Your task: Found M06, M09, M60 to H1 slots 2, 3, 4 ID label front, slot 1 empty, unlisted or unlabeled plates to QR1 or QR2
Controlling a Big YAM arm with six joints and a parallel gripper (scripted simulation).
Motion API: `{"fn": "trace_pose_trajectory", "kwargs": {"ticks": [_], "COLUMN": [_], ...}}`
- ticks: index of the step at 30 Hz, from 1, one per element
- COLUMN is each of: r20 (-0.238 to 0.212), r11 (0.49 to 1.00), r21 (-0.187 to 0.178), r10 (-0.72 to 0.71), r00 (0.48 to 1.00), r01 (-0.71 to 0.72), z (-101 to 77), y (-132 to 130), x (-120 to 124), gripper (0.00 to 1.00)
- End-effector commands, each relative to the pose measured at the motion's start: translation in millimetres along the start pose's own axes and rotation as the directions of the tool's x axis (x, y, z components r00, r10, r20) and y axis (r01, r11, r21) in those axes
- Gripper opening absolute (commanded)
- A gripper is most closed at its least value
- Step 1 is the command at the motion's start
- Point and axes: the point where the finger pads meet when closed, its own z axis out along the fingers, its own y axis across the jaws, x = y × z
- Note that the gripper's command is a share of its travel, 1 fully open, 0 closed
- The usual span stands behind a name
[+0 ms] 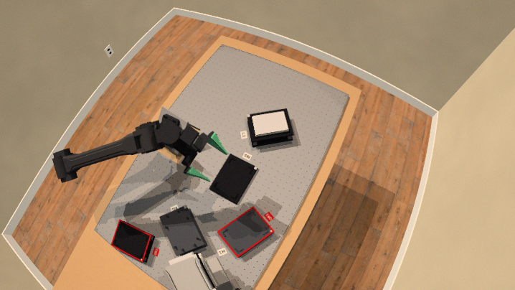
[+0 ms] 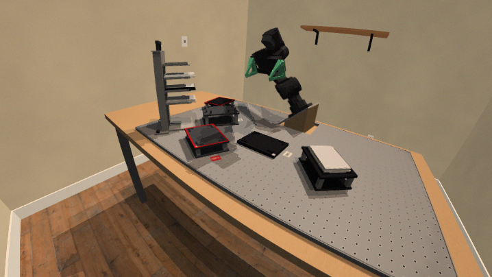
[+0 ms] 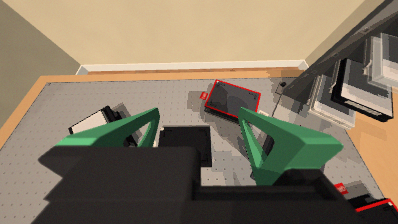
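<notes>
The plate hotel H1 (image 2: 160,90) (image 1: 193,270) (image 3: 353,86) stands at the table's end, with plates on its shelves. Their labels are too small to read. A white plate (image 1: 270,122) (image 2: 329,158) (image 3: 89,123) lies flat on the landing nest L1 (image 1: 272,138) (image 2: 323,179). My gripper (image 1: 218,166) (image 2: 264,70) (image 3: 198,111) is open and empty. It hangs high over the deck between the arm's base and the flat black nest N6 (image 1: 234,178) (image 2: 263,143) (image 3: 185,137), pointing down towards it.
Two red-edged quarantine nests (image 1: 245,230) (image 1: 131,240) (image 2: 206,136) (image 2: 218,101) (image 3: 232,97) hold no plate. The dark regrip nest RG (image 1: 183,230) (image 2: 220,115) sits between them. A wooden wedge block (image 2: 302,118) carries the arm's base.
</notes>
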Motion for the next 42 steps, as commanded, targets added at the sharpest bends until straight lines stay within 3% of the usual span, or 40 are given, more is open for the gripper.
{"fn": "trace_pose_trajectory", "kwargs": {"ticks": [1, 3, 4, 9, 11, 12, 13, 15, 18, 20, 22, 26, 28, 29, 30, 31, 38, 40, 42], "r20": [0.027, 0.037, 0.014, 0.039, 0.039, 0.005, 0.006, 0.045, 0.051, 0.041, 0.06, 0.068, 0.068, 0.04, 0.045, 0.075, 0.092, 0.089, 0.109], "r11": [0.999, 0.997, 0.997, 0.99, 0.99, 0.982, 0.979, 0.979, 0.967, 0.955, 0.949, 0.924, 0.924, 0.905, 0.899, 0.904, 0.844, 0.818, 0.806], "r21": [-0.039, -0.065, -0.065, -0.128, -0.128, -0.156, -0.17, -0.182, -0.222, -0.256, -0.274, -0.327, -0.327, -0.362, -0.373, -0.366, -0.457, -0.491, -0.503], "r10": [-0.025, -0.029, -0.035, -0.054, -0.054, -0.106, -0.114, -0.088, -0.114, -0.147, -0.147, -0.183, -0.183, -0.224, -0.229, -0.209, -0.27, -0.295, -0.298], "r00": [0.999, 0.999, 0.999, 0.998, 0.998, 0.994, 0.993, 0.995, 0.992, 0.988, 0.987, 0.981, 0.981, 0.974, 0.972, 0.975, 0.959, 0.951, 0.948], "r01": [0.026, 0.032, 0.036, 0.058, 0.058, 0.105, 0.113, 0.095, 0.122, 0.152, 0.158, 0.195, 0.195, 0.223, 0.229, 0.222, 0.281, 0.3, 0.311], "z": [-3.4, -3.6, 1.8, -2.1, -2.1, 1.3, 1.3, -2.2, -2.2, -0.6, -2.1, -1.6, -1.6, 0.9, 0.8, -0.9, 2.2, 3.0, 2.6], "y": [6.1, 9.5, 4.8, -3.4, -3.4, 10.6, 10.6, -4.1, -4.6, 1.6, -5.2, -4.1, -4.1, 10.5, 9.4, -3.6, -1.4, 4.7, -1.6], "x": [-23.6, -31.9, -23.5, -31.5, -31.5, -0.9, -0.9, -31.3, -31.0, -18.6, -30.7, -27.6, -27.6, -0.7, -2.8, -27.1, -26.0, -15.3, -25.5], "gripper": [1.0, 1.0, 1.0, 1.0, 1.0, 1.0, 1.0, 1.0, 1.0, 1.0, 1.0, 1.0, 1.0, 1.0, 1.0, 1.0, 1.0, 1.0, 1.0]}}
